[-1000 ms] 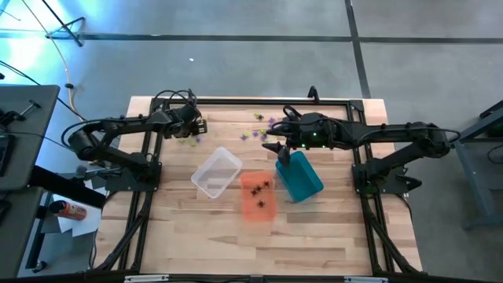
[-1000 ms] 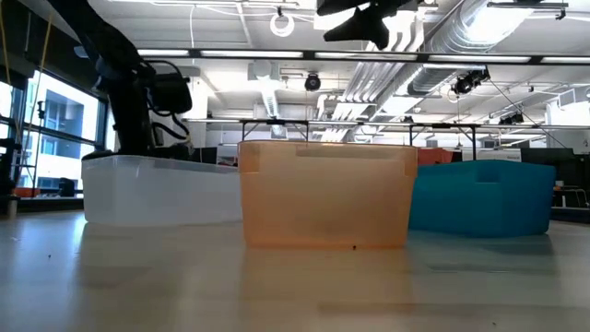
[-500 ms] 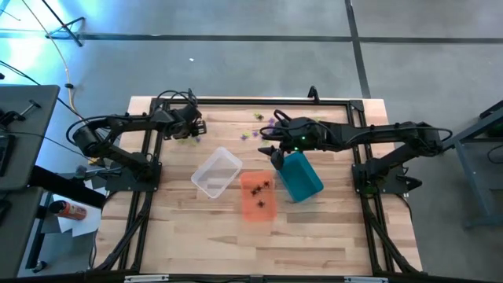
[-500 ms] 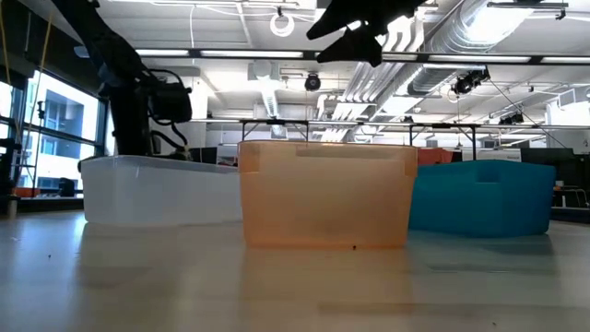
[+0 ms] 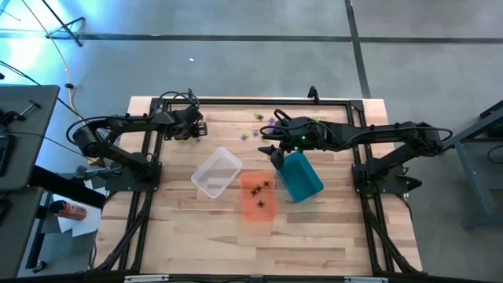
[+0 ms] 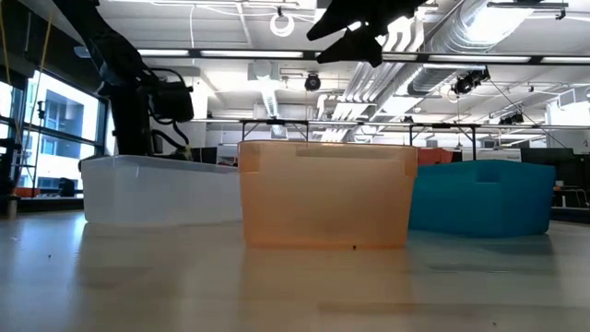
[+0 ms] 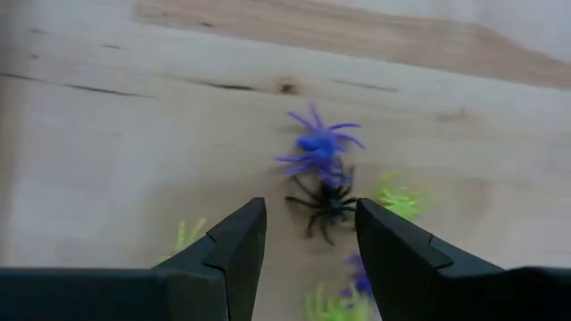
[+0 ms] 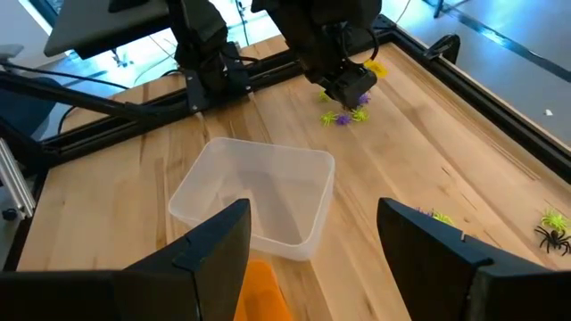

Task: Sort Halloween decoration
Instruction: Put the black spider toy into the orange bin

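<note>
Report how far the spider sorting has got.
Early stage. Done: a few black spiders lie in the orange bin; the clear bin looks empty. In hand: the left gripper, open, hangs over a black spider. Left: purple and green spiders scattered on the table; right gripper open, empty.

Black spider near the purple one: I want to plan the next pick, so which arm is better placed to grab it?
Left. The left gripper hangs open right over the black spider, while the right gripper sits by the teal bin.
</note>
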You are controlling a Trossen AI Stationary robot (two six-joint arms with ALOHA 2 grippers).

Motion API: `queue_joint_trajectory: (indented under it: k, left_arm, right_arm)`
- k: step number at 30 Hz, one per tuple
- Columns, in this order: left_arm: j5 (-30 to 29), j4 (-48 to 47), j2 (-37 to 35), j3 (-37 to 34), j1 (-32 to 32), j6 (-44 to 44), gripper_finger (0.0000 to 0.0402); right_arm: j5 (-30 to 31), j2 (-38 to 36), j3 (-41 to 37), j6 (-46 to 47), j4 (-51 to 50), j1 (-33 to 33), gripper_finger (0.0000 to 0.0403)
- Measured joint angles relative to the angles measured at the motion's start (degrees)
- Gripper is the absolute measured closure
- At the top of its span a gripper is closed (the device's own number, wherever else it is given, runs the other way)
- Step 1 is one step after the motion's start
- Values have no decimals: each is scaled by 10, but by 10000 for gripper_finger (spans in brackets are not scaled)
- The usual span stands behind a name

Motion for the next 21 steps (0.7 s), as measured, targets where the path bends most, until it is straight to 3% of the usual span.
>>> queue_joint_trajectory:
  k: [7,13,21]
  left_arm:
    - [-11,43,13,0,8,-4,242]
    - [23,20,26,1,6,-24,242]
    - [-1,41,35,2,3,-34,243]
  right_arm:
    - [0,0,0,11,0,0,163]
    - [0,0,0,11,0,0,163]
    - [0,0,0,10,-2,0,163]
